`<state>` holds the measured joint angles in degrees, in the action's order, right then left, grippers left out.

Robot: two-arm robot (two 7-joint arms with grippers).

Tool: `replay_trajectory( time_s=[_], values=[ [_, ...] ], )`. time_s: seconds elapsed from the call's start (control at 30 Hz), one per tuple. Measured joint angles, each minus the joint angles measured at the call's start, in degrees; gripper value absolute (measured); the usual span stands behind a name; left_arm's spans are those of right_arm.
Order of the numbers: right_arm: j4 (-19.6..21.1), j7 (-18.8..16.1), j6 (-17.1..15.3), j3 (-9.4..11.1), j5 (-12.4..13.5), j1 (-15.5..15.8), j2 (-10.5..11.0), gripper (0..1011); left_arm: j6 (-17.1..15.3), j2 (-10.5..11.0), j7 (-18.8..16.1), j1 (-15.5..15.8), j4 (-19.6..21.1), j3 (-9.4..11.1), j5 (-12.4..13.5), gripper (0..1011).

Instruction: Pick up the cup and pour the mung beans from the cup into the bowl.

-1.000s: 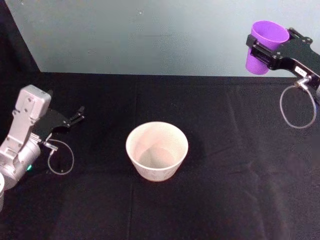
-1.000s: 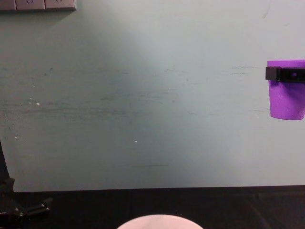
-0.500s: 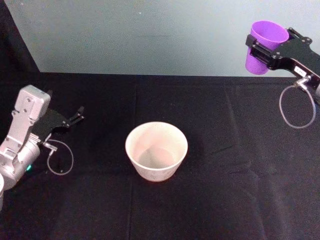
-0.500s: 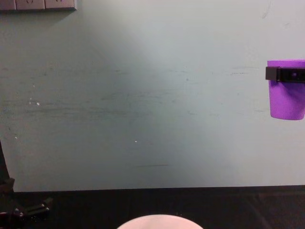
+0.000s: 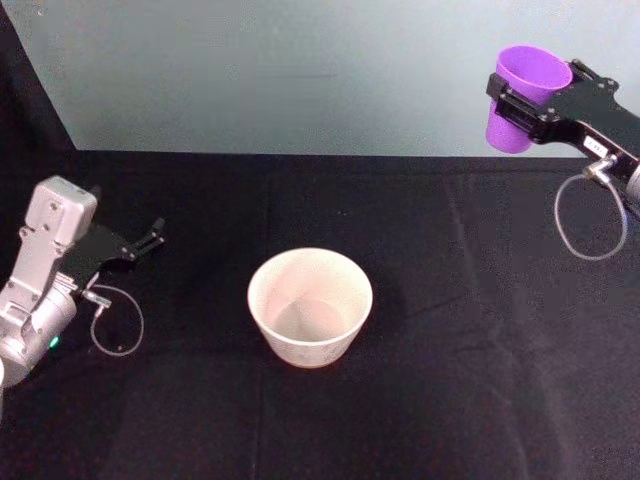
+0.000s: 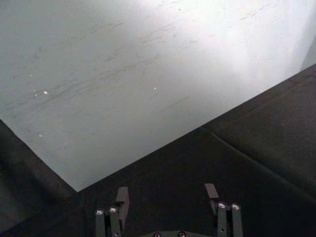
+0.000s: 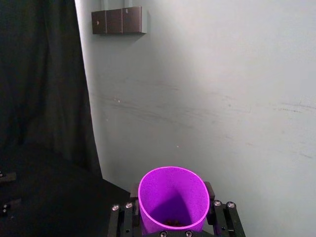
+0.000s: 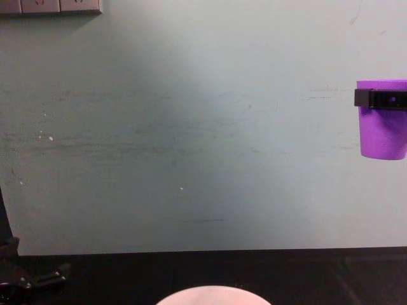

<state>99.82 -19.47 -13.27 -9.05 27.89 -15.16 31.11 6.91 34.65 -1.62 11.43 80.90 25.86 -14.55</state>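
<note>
My right gripper point(image 5: 527, 103) is shut on the purple cup point(image 5: 520, 95), holding it upright high above the far right of the table. The cup point(image 8: 382, 130) hangs well above table level in the chest view, clamped near its rim. Looking down into the cup point(image 7: 173, 205), a few dark mung beans point(image 7: 173, 222) lie at its bottom. The pale bowl point(image 5: 310, 304) stands upright mid-table, to the left of and nearer than the cup; its rim point(image 8: 210, 295) shows low in the chest view. My left gripper point(image 5: 150, 235) rests open at the left, low over the cloth.
A black cloth point(image 5: 450, 380) covers the table, backed by a pale grey-green wall point(image 5: 300, 70). A wire loop point(image 5: 585, 220) hangs under the right wrist, and another wire loop point(image 5: 115, 325) lies by the left arm. Wall sockets point(image 8: 51, 6) sit at the wall's upper left.
The head view has shifted slightly, so everything sits a little lower left. The right gripper still holds the cup upright in much the same place. The left arm stays put.
</note>
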Motion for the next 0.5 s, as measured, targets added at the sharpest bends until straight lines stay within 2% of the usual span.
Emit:
replay_trajectory(
  time_s=[0.5],
  values=[
    [0.0, 0.0, 0.0, 0.0, 0.0, 0.0, 0.0, 736, 0.0, 0.0, 0.0, 0.0, 0.0, 0.0, 0.0, 1000]
  ],
)
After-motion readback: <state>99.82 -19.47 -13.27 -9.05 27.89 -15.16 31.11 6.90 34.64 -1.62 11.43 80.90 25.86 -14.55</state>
